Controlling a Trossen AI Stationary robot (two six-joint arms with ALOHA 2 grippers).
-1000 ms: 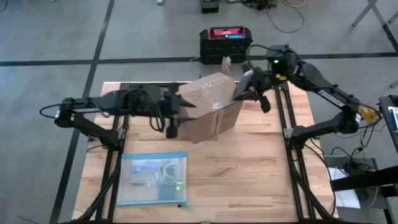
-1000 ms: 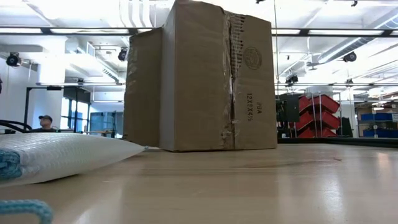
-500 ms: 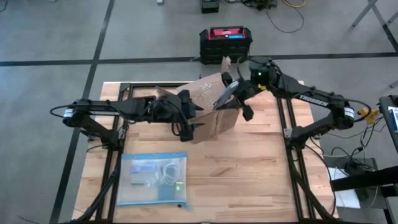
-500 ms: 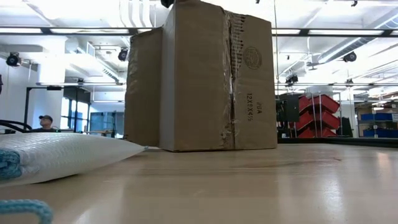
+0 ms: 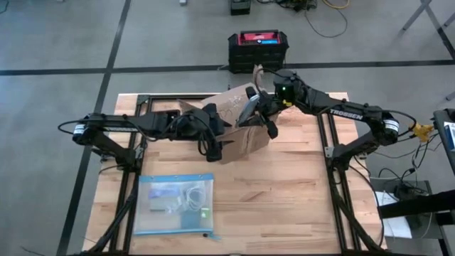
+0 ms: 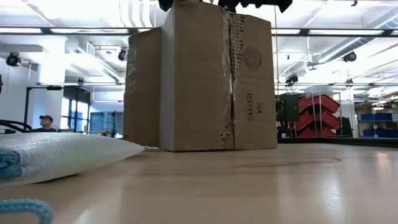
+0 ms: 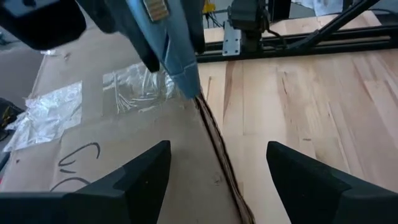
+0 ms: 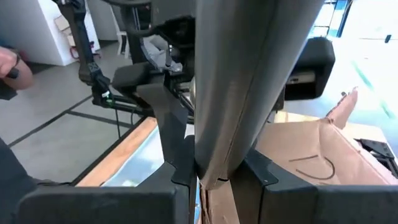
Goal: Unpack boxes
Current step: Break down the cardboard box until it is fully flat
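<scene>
A grey concrete floor (image 5: 64, 43) crossed by dark lines surrounds the wooden table (image 5: 284, 206); beyond it, ceiling strip lights (image 6: 74, 30), red storage bins (image 6: 320, 112) and tall windows (image 6: 102, 121).

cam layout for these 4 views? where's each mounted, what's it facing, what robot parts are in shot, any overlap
High: overhead, straight down on the table; both arms, left gripper and right gripper at the cardboard box.
Low: table-top height, level across at the box; dark arm parts only at the top edge.
Left wrist: over a taped box flap; own open fingers.
Right wrist: own fingers shut on a grey tool.
Shared: all four see the box.
</scene>
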